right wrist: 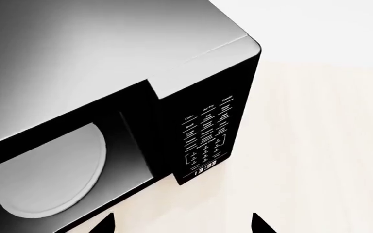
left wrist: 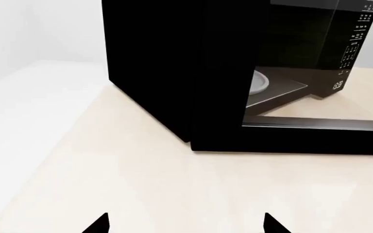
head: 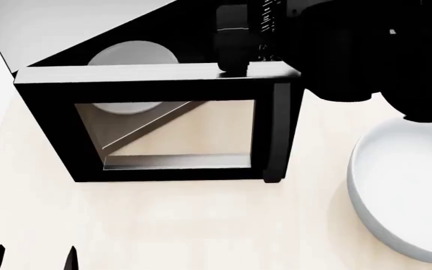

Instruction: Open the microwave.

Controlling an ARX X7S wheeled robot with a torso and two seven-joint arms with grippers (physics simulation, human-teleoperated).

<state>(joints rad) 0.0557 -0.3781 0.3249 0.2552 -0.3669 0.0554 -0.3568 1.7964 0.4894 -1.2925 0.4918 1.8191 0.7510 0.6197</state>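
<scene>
The microwave (head: 163, 73) stands toward the far left part of the bench (head: 201, 225), and its door (head: 171, 132) is only partly open, so the white turntable (head: 132, 56) shows inside. I'd judge the job still under way; what's left is for the right arm to push the door further open.

The left tool (left wrist: 186, 225) hangs over bare bench short of the door, its tips apart and holding nothing. The right tool (right wrist: 183, 224) hovers above the keypad (right wrist: 206, 141) end of the oven, tips likewise apart and empty.

A big black mass of the right arm (head: 366, 50) blots out the far right side in the head view. The handle (head: 274, 135) is probably that dark bar at the door's free edge, though black on black makes it hard to say. A white bowl (head: 404, 197) is cut off at the bench's right edge.
</scene>
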